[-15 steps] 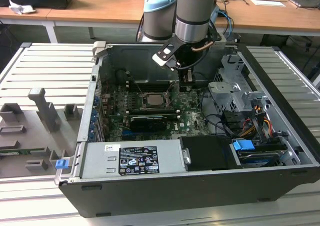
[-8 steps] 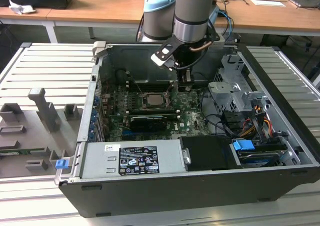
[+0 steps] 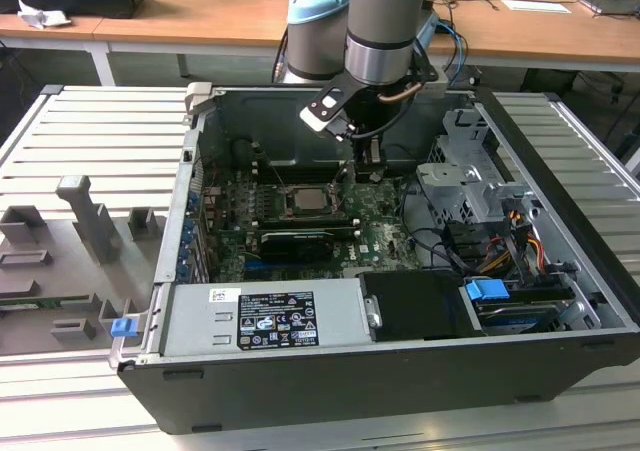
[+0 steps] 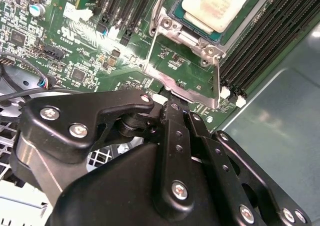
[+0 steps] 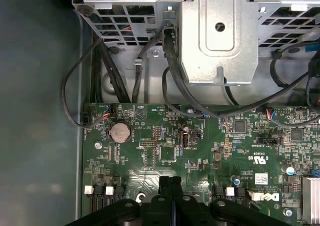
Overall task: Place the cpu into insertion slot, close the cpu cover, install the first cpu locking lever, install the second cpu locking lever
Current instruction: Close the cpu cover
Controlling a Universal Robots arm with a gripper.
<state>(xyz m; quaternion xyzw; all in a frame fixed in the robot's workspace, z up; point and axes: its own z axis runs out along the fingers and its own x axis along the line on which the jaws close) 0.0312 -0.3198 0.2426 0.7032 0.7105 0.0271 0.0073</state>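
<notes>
The cpu (image 4: 218,4), a pale tan-silver square, lies in the insertion slot (image 4: 200,31) on the green board; in the exterior view the cpu (image 3: 305,202) is at the board's middle. The cpu cover (image 4: 155,53), a silvery frame with a cut-out centre, is swung open away from the slot, and green board shows through its opening. My gripper (image 4: 172,106) is shut with nothing between its fingers. Its tips sit at the free outer edge of the open cover. In the exterior view the gripper (image 3: 367,175) hangs just to that view's right of the slot, and the first wrist view looks over the gripper (image 5: 170,181) onto the board.
Long black memory slots (image 4: 265,40) run beside the socket. A black card (image 3: 295,241) lies in front of it. A metal drive cage (image 5: 220,30) with black cables (image 5: 170,70) stands close past the board's edge. A power supply (image 3: 260,316) fills the case front.
</notes>
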